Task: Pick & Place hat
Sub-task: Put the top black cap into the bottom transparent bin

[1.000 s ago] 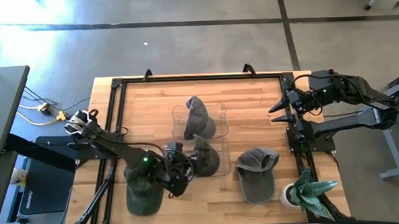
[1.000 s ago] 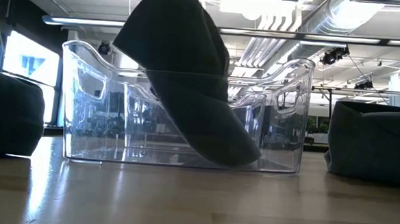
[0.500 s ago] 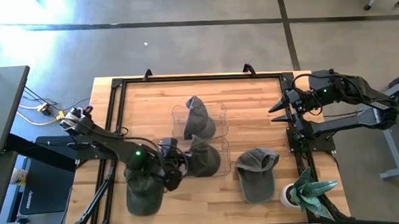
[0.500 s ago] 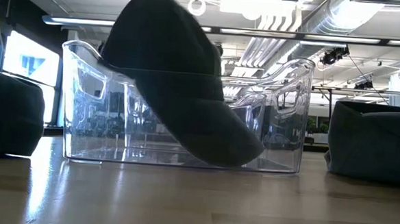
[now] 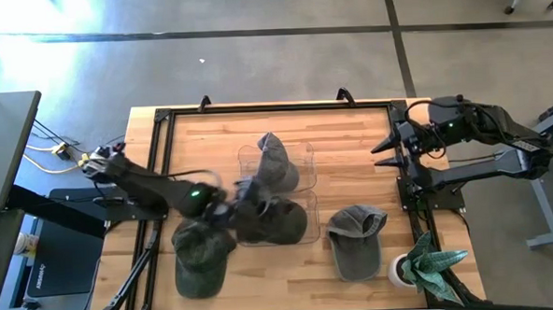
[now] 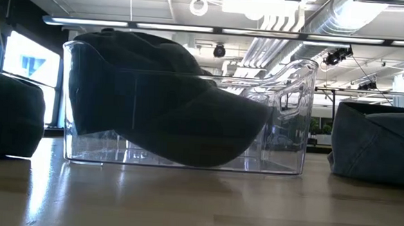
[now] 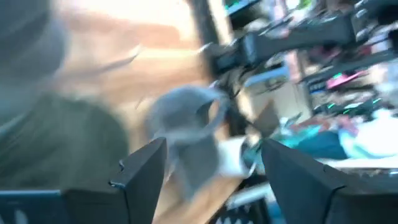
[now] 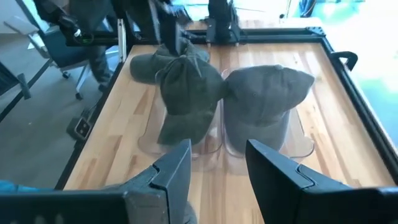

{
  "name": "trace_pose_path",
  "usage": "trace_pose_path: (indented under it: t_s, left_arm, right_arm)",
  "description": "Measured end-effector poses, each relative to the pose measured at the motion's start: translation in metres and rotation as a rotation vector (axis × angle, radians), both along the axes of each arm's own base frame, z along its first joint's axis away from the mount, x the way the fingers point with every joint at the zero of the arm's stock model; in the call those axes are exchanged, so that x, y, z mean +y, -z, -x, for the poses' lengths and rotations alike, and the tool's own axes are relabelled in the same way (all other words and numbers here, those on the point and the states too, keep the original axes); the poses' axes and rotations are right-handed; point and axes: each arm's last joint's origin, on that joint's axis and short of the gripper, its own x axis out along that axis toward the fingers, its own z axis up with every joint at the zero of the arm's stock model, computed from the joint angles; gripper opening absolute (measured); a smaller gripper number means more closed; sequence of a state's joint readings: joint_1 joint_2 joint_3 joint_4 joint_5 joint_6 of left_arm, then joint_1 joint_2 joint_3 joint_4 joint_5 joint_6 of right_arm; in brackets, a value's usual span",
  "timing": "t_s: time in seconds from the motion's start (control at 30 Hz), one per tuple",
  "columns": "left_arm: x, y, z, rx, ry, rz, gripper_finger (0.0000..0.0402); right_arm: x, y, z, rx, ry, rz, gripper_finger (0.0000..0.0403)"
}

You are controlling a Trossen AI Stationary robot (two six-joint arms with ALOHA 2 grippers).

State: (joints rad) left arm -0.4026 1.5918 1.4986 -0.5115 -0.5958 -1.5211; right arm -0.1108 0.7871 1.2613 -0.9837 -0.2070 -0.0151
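Note:
A dark hat point(image 5: 275, 220) lies in the near clear bin point(image 5: 310, 230). In the low view the hat point(image 6: 161, 104) rests crown up on the bin's floor, its brim toward the table's right. My left gripper point(image 5: 226, 210) hovers open above that bin, and in its wrist view nothing lies between its fingers point(image 7: 211, 180). A second hat point(image 5: 275, 162) sits in the far clear bin. My right gripper point(image 5: 384, 155) waits open at the table's right edge, raised, nothing between its fingers point(image 8: 214, 174).
A green hat point(image 5: 201, 256) lies on the table near the front left, under my left arm. A grey hat point(image 5: 357, 240) lies at the front right, and a small potted plant point(image 5: 431, 265) stands at the front right corner. Bare wood shows along the far edge.
The dark hat stood steeply in the near bin with its crown high and its brim down. It has tipped over and now lies low in the bin, free of my left gripper. That gripper has drawn up and toward the table's far side.

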Motion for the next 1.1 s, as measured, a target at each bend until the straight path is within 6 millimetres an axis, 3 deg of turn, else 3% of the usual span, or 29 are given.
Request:
trace_pose_path:
  t_s: [0.17, 0.27, 0.47, 0.53, 0.67, 0.83, 0.97, 1.1]
  left_arm:
    - [0.020, 0.013, -0.025, 0.055, 0.127, 0.064, 0.0210]
    - [0.026, 0.015, -0.018, 0.209, 0.165, 0.086, 0.0181]
    - [0.028, -0.022, 0.010, 0.392, 0.342, 0.070, 0.0145]
    - [0.024, -0.025, 0.017, 0.440, 0.421, 0.050, 0.0144]
    - [0.020, -0.013, 0.029, 0.623, 0.464, 0.170, 0.0167]
    - [0.013, 0.010, 0.036, 0.747, 0.525, 0.217, 0.0236]
    - [0.009, 0.027, 0.040, 0.799, 0.606, 0.150, 0.0291]
    - [0.008, 0.045, 0.040, 0.827, 0.656, 0.032, 0.0310]
  right_arm:
    - [-0.001, -0.002, -0.005, -0.020, 0.007, 0.002, 0.0149]
    - [-0.001, -0.001, -0.007, -0.009, 0.010, -0.009, 0.0149]
    - [-0.001, 0.001, -0.009, 0.006, -0.005, -0.023, 0.0149]
    - [-0.001, 0.001, -0.010, 0.007, -0.005, -0.022, 0.0149]
    - [-0.001, 0.001, -0.011, 0.008, -0.014, -0.010, 0.0149]
    - [-0.001, 0.001, -0.011, 0.007, -0.019, -0.001, 0.0149]
    - [-0.001, 0.001, -0.010, 0.009, -0.003, -0.029, 0.0149]
    - [-0.002, 0.000, -0.011, 0.007, 0.044, -0.034, 0.0149]
